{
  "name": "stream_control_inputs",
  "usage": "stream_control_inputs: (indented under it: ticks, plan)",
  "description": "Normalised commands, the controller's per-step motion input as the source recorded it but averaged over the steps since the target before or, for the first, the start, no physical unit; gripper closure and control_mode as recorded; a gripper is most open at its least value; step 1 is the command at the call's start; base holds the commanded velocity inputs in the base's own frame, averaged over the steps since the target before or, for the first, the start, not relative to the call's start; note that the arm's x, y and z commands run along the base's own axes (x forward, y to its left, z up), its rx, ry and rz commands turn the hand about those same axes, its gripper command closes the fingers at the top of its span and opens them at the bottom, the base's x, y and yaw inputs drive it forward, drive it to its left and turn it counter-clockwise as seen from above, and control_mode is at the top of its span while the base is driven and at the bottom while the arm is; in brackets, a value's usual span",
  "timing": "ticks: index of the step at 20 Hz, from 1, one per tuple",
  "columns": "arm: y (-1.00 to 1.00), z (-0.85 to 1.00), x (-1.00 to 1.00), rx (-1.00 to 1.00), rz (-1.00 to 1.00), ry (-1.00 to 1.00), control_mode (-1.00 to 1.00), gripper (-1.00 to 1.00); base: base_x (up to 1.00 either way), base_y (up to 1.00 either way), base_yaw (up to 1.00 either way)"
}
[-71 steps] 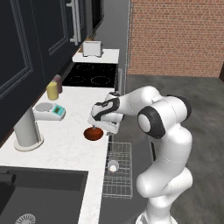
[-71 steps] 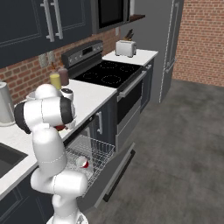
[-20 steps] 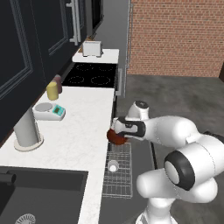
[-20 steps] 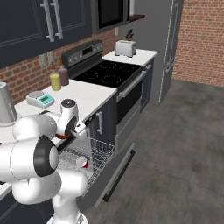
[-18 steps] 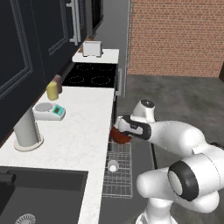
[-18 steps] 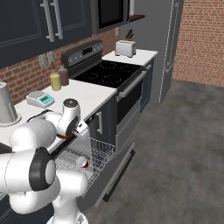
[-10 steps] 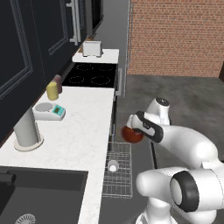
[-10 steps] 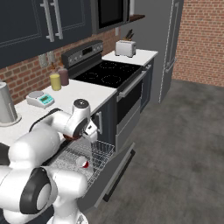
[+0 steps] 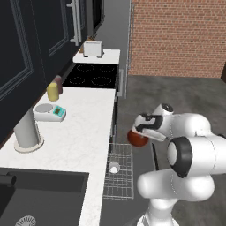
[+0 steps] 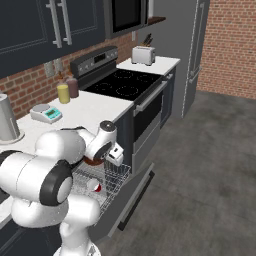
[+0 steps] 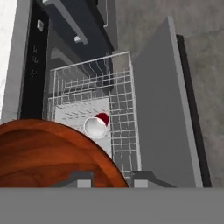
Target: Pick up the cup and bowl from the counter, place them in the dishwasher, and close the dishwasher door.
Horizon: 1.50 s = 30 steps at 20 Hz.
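The gripper (image 9: 140, 131) is pinched on the rim of the bowl (image 9: 137, 138), holding it in the air beyond the front edge of the counter (image 9: 84, 132), above the pulled-out wire rack (image 9: 119, 174) of the dishwasher (image 10: 112, 197). From the left base view the reddish-brown bowl hangs over the far end of the rack, clear of the wires; from the right base view it shows as a dark red shape (image 10: 93, 161) tucked beneath the hand, just above the rack (image 10: 102, 182). In the hand view the bowl (image 11: 48, 153) takes up the lower left, with a finger tip (image 11: 81, 179) at its near edge.

The cup (image 9: 114, 167) already lies in the rack, tipped on its side (its pale inside faces the hand camera), near the rack's middle; it also appears at (image 10: 93, 186) and (image 11: 97, 125). The dishwasher door (image 11: 162, 113) is folded down flat and open, lying beside the rack on the floor side.

On the counter stand a grey scale with a teal display (image 9: 50, 112), a yellow jar (image 9: 52, 92) near the back edge, and a tall grey cylinder (image 9: 26, 134) near the sink (image 9: 42, 196).
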Motion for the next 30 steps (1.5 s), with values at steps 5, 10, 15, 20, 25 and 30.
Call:
stream_control_inputs:
  ticks: [5,10,15,20,25,30]
  plan:
    - [-0.12,-0.62,0.50,0.00,0.18,-0.01,-1.00,1.00,0.00,0.00,0.00]
    - [-0.10,-0.50,0.41,0.00,0.22,-0.03,-1.00,1.00,0.00,0.00,0.00]
    - [-0.04,-0.43,0.55,0.00,0.13,-0.02,-1.00,1.00,0.00,0.00,0.00]
    - [0.00,-0.41,0.53,0.00,0.03,-0.04,-1.00,1.00,0.00,0.00,0.00]
    - [0.00,-0.46,0.50,0.00,0.01,-0.04,-1.00,1.00,0.00,0.00,0.00]
    - [0.05,-0.43,0.52,0.00,0.01,-0.07,-1.00,1.00,0.00,0.00,0.00]
